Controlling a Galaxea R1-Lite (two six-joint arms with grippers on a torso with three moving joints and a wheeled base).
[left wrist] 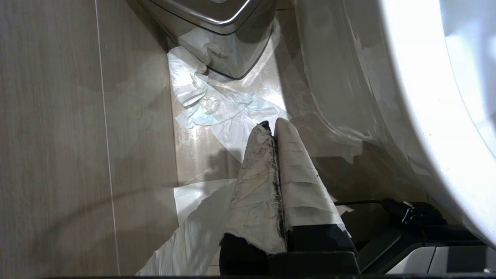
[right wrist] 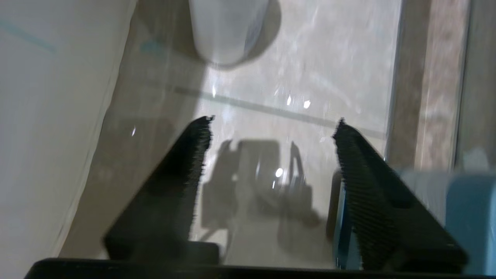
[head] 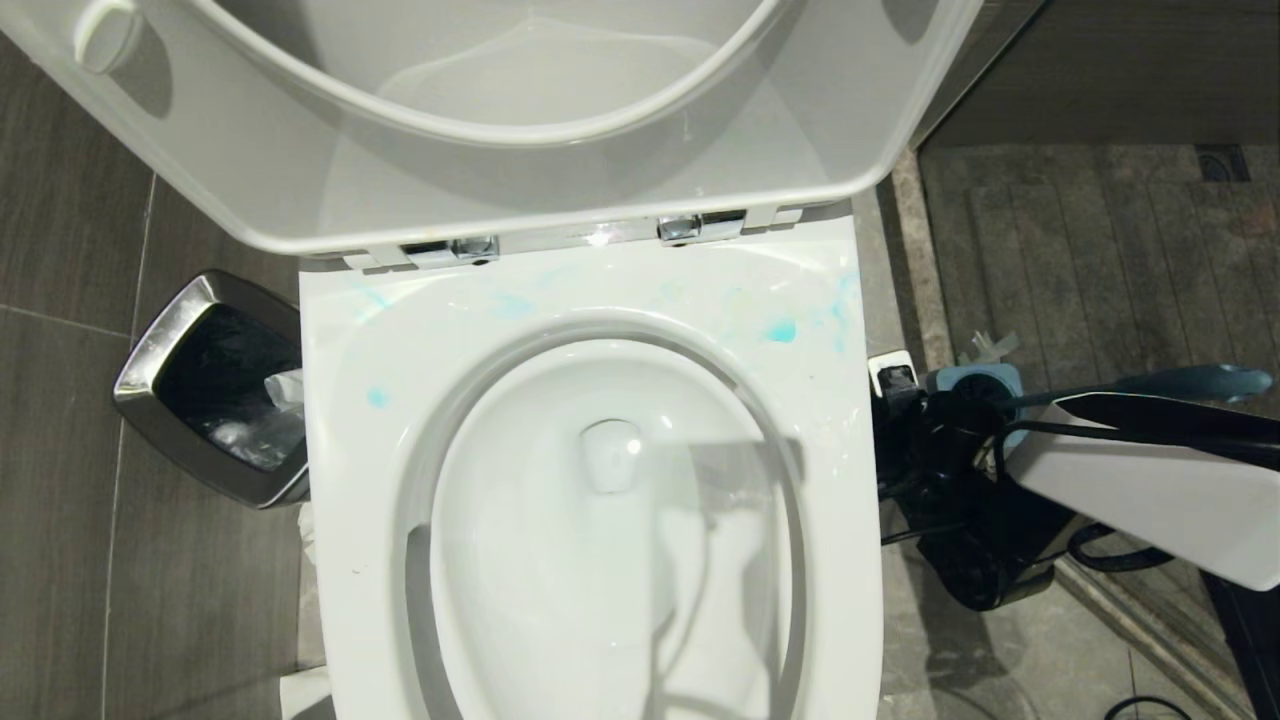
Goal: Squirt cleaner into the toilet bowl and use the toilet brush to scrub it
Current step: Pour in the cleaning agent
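Note:
The toilet bowl stands with seat and lid raised; teal smears mark its rim. Just right of it, the toilet brush sits in its grey-blue holder, teal handle sticking out. My right arm reaches down beside that holder. The right gripper is open over bare floor, nothing between its jaws, with the holder just outside one finger and the toilet's side beyond the other. A white rounded container, apparently the cleaner, stands on the floor ahead. My left gripper hangs shut, low beside the toilet base.
A steel-rimmed square bin stands left of the toilet. Crumpled tissue lies on the floor between bin and toilet base. A raised stone sill and a dark shower floor lie to the right. Black cables trail from the right arm.

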